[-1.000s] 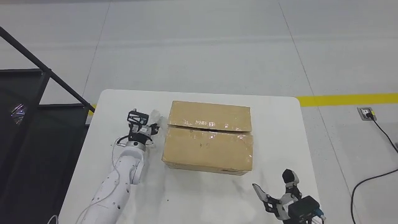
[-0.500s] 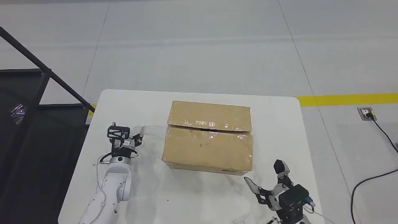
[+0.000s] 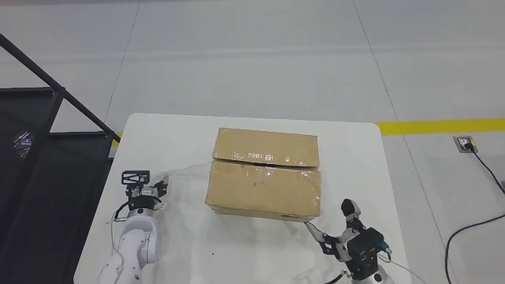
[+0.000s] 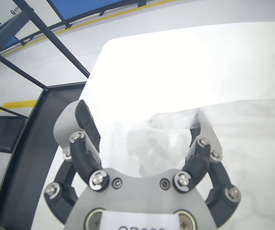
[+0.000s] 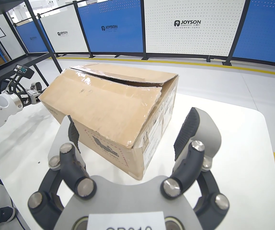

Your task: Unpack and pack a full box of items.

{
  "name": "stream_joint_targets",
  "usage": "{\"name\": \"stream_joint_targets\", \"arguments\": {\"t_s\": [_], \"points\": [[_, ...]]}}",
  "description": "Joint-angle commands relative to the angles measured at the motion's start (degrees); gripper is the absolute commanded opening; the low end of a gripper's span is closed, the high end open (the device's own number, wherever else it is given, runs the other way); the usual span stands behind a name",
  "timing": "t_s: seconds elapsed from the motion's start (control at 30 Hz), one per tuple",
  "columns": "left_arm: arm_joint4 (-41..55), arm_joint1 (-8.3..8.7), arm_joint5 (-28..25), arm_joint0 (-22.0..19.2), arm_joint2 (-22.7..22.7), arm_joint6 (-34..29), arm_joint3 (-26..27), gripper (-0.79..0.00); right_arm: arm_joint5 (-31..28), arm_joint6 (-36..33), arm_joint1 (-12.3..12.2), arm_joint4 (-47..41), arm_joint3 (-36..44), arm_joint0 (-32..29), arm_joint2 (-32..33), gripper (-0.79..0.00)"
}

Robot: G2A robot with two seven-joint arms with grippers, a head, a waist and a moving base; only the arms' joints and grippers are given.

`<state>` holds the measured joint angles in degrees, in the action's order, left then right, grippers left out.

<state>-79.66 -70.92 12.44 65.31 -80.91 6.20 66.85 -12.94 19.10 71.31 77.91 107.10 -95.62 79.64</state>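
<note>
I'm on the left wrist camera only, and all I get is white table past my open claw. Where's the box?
Observer: The cardboard box stands in the middle of the table, off to the right of the left claw and apart from it.
Operator: Is it open?
Observer: Its top flaps are folded down, with a dark gap along the seam between them.
Operator: And the other arm?
Observer: The right claw is open at the box's near right corner. I cannot tell whether it touches.
</note>
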Motion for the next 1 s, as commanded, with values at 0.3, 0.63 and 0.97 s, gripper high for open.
{"name": "stream_joint_targets", "arguments": {"t_s": [0.3,0.63,0.97], "points": [[-2.43,0.86,-5.72,5.98,-2.68,1.43,2.85,0.0,-0.31,-0.02,0.04,0.05,-0.57,0.89,-0.64,0.0],[-5.91,1.95,-11.12,11.0,-5.9,3.51,6.25,0.0,-0.33,-0.59,0.07,0.9,-0.04,1.4,-1.5,0.0],[0.7,3.41,-26.85,22.24,-13.39,15.5,18.69,0.0,1.57,-3.49,0.13,-1.95,2.51,1.47,-0.34,0.0]]}}
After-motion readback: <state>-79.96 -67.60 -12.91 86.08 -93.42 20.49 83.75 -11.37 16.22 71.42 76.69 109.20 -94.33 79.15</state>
